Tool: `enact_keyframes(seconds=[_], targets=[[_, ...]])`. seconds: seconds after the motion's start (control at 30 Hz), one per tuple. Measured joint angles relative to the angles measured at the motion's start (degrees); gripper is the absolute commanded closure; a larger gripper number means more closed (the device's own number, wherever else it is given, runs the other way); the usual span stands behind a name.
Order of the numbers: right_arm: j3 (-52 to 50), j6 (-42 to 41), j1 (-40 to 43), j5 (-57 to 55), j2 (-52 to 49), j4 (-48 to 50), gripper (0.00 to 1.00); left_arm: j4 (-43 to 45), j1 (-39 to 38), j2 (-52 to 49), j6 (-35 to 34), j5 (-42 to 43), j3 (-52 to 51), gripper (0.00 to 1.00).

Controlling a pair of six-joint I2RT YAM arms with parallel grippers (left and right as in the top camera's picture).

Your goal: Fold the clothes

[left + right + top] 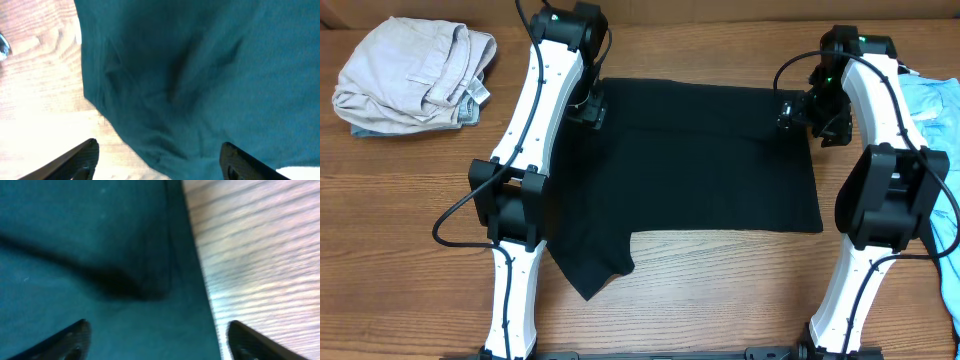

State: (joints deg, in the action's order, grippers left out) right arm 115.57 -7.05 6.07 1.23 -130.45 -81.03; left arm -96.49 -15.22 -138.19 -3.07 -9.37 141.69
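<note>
Fingers (80, 160) of the left gripper (159, 150) were found spread wide, with nothing held between them. They were moving over the far left corner of the black shirt (700, 160). The fingers (72, 337) of the right gripper (159, 330) were likewise found parted and empty, moving over the far right corner, where the hem edge met the bare table (400, 200). Neither pair touched the cloth.

The shirt was recorded lying flat in the middle of the table, between the two arms, with one sleeve (590, 265) trailing out at the near left. It was judged that the cloth had been laid out smooth so that a clean fold line could be formed, and that both grippers were still moving above the cloth, open.

A pile of beige clothes (415, 65) was noted at the far left, well apart from the shirt. A light blue garment (935, 110) was noted at the right edge, beside the right arm. Both were judged to have been set aside to leave room for the work.
</note>
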Motion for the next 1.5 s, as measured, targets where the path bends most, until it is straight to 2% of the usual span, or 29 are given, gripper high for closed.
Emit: enact_keyframes(seconds=[0.13, 0.27, 0.4, 0.57, 0.73, 0.97, 1.1, 1.33, 1.5], targets=[[0.0, -0.2, 0.0, 2.9, 3.6, -1.5, 0.02, -0.2, 0.0, 0.5, -0.5, 1.6, 0.0, 0.17], [0.2, -0.3, 0.0, 4.5, 13.9, -4.3, 0.0, -0.1, 0.0, 5.8, -2.9, 3.4, 0.0, 0.11], [1.4, -0.8, 0.0, 4.9, 27.3, -8.8, 0.0, 0.0, 0.0, 16.8, -5.7, 4.9, 0.0, 0.03], [0.4, -3.2, 0.0, 4.5, 39.8, -11.5, 0.0, 0.1, 0.0, 31.9, -9.8, 6.0, -4.4, 0.02], [-10.4, -6.2, 0.0, 4.1, 47.9, -8.5, 0.0, 0.9, -0.2, 42.8, -15.9, 6.2, -22.9, 0.05], [-31.7, -10.3, 0.0, 3.9, 53.9, 3.3, 0.0, 15.8, -6.1, 50.5, -25.9, 7.1, -58.2, 0.11], [-38.4, -11.5, 0.0, 3.8, 54.0, 6.8, 0.0, 24.4, -9.5, 56.2, -30.0, 10.5, -74.0, 0.21], [-42.3, -12.2, 0.0, 3.9, 53.6, 10.0, 0.0, 36.8, -9.8, 57.7, -31.3, 19.4, -90.4, 0.32], [-43.8, -12.2, 0.0, 3.9, 53.6, 11.6, 0.0, 42.6, -9.8, 57.6, -31.3, 23.1, -97.1, 0.37]])
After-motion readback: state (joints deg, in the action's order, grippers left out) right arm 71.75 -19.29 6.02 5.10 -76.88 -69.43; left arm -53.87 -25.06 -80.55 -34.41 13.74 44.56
